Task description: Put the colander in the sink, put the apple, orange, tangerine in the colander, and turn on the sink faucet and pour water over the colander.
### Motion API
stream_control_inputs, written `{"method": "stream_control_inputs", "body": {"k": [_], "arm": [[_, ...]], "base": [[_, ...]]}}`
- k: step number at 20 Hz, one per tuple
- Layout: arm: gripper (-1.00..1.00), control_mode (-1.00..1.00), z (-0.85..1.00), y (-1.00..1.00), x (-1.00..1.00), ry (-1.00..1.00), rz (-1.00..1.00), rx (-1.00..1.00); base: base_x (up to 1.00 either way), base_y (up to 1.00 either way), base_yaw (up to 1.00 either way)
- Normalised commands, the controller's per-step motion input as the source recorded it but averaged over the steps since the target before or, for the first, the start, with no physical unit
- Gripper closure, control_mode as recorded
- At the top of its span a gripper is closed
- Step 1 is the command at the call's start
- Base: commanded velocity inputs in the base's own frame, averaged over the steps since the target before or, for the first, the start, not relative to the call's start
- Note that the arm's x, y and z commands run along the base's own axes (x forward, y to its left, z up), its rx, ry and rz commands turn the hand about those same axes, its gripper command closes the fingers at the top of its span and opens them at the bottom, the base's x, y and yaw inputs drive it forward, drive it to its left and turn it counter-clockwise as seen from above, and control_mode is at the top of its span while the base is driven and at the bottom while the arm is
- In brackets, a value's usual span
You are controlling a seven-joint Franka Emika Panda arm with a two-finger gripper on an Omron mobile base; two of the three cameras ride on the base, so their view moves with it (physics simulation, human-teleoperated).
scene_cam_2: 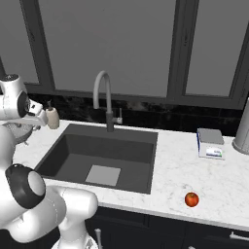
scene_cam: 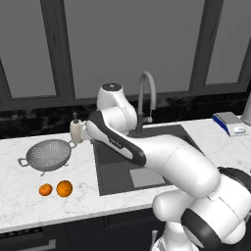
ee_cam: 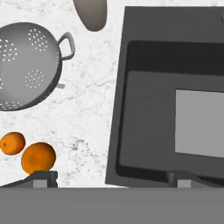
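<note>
The silver colander (scene_cam: 46, 154) stands on the marble counter left of the sink (scene_cam: 113, 174); it also shows in the hand view (ee_cam: 26, 65). In front of it lie the orange (scene_cam: 64, 188) and the smaller tangerine (scene_cam: 45, 189), again seen close together in the hand view as orange (ee_cam: 38, 157) and tangerine (ee_cam: 12, 143). The red apple (scene_cam_2: 191, 199) rests on the counter right of the sink (scene_cam_2: 73, 146). The gooseneck faucet (scene_cam: 146, 95) rises behind the basin. My gripper (ee_cam: 113, 178) hangs open and holds nothing, high over the counter strip between the colander and the sink's left edge.
A cream soap bottle (scene_cam: 76, 130) stands behind the colander near the sink's back left corner. A blue and white flat box (scene_cam_2: 210, 143) and a grey cylinder (scene_cam_2: 242, 131) sit at the far right. My own arm crosses over the sink.
</note>
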Motion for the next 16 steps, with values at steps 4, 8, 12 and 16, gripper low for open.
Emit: {"method": "stream_control_inputs", "body": {"k": [4, 8, 12, 16], "arm": [[-1.0, -1.0, -0.09, 0.51, 0.13, 0.02, 0.0, 0.0], [-1.0, -1.0, -0.08, 0.3, 0.0, 0.0, 0.0, 0.0], [-1.0, -1.0, -0.04, 0.26, 0.01, 0.0, 0.0, 0.0], [-1.0, -1.0, -0.03, 0.36, 0.17, 0.0, 0.0, 0.0]], "base": [[0.0, 0.0, 0.0], [0.0, 0.0, 0.0], [0.0, 0.0, 0.0], [0.0, 0.0, 0.0]]}}
